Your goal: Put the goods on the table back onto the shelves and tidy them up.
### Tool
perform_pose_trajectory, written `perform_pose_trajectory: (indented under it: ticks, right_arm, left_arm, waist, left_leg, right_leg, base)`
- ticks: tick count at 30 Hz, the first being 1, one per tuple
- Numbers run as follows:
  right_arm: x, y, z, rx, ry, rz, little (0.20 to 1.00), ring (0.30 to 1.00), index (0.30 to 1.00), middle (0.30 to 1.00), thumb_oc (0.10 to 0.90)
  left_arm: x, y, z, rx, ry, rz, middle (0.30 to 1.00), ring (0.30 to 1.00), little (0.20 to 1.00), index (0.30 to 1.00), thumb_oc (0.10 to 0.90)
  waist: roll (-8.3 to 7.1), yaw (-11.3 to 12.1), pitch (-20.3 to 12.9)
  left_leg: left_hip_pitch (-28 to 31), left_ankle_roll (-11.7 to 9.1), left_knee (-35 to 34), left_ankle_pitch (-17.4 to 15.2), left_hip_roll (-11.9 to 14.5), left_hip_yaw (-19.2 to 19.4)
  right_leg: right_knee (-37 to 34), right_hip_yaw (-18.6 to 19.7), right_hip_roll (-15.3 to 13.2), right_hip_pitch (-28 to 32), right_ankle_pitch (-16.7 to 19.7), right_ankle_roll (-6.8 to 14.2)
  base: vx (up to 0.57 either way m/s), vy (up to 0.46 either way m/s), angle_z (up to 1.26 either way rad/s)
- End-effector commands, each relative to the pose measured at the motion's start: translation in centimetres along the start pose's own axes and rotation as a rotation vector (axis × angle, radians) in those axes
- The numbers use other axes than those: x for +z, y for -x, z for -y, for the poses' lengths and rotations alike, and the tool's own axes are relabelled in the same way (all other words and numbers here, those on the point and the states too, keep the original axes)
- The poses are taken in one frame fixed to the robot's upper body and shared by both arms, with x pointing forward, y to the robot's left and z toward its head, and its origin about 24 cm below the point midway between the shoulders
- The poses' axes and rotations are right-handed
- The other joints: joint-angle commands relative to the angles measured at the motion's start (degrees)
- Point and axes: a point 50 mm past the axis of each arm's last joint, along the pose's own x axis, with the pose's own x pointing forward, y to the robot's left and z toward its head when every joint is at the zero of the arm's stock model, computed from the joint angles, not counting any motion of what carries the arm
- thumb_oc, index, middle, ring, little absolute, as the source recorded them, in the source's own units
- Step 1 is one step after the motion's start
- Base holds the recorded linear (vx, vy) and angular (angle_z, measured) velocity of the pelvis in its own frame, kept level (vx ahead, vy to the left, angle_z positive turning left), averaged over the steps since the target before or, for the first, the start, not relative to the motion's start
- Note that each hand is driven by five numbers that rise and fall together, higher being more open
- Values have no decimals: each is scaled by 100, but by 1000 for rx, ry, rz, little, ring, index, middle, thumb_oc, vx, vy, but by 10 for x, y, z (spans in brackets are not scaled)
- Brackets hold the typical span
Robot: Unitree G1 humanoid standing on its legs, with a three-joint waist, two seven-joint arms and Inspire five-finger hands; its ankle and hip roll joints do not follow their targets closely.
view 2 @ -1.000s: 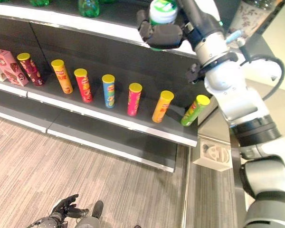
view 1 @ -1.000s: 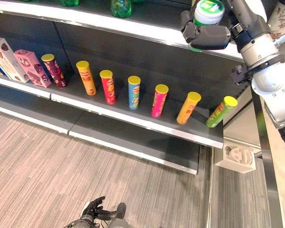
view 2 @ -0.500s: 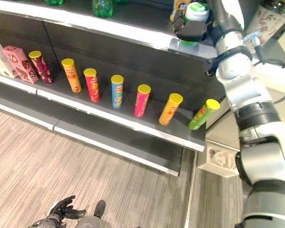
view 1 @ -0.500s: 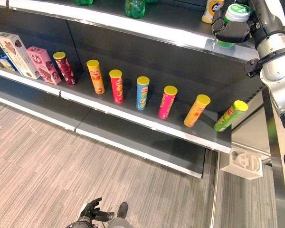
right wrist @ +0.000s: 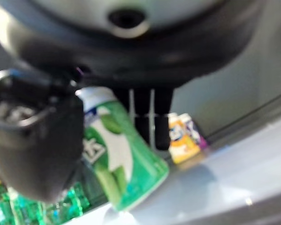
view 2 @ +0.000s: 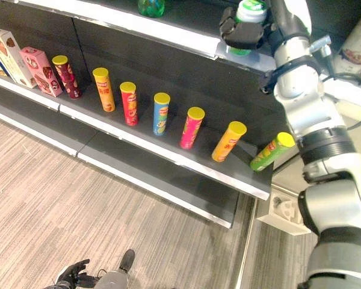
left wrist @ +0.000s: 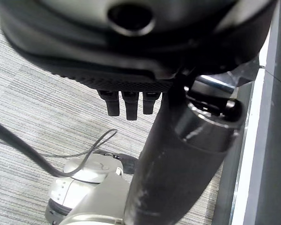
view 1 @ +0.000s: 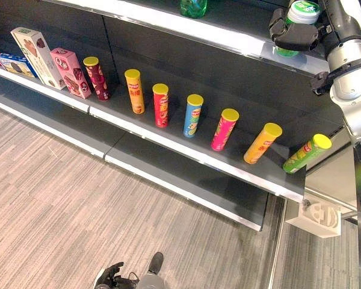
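Still gripping green tub [view 1: 298, 18], right hand [view 1: 292, 36]

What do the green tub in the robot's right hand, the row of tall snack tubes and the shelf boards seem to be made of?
Green white-lidded tub in the right hand: probably glossy plastic, with a bright sheen. Tall yellow-lidded snack tubes: likely printed cardboard with plastic caps; matt printed sides. Dark shelf board: apparently painted metal, with a thin light-catching front edge.
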Motion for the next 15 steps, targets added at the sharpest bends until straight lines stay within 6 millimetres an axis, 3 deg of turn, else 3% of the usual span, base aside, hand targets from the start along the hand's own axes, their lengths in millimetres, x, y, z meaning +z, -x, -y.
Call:
perform_pose_trajectory:
  ticks: [1, 15]
  right_arm:
    - [37, -21, 57, -206, 2, 98, 300, 300, 300, 300, 400]
    - [21, -24, 73, -244, -37, -3, 300, 300, 300, 300, 400]
  left_arm:
    - [18, -3, -21, 68, -19, 75, 900, 900, 900, 900, 800]
    - [4, 0, -20, 76, 2, 32, 900, 900, 900, 900, 800]
  waist:
    - [-272, 115, -367]
    - [-310, 167, -365]
  left_leg:
    - [474, -325, 88, -971, 207, 753]
    - [419, -367, 39, -930, 232, 736]
  right_leg:
    - [492, 213, -547, -803, -22, 794]
    - [439, 143, -529, -803, -25, 789]
  base:
    - [0, 0, 0]
    - [9, 0, 5]
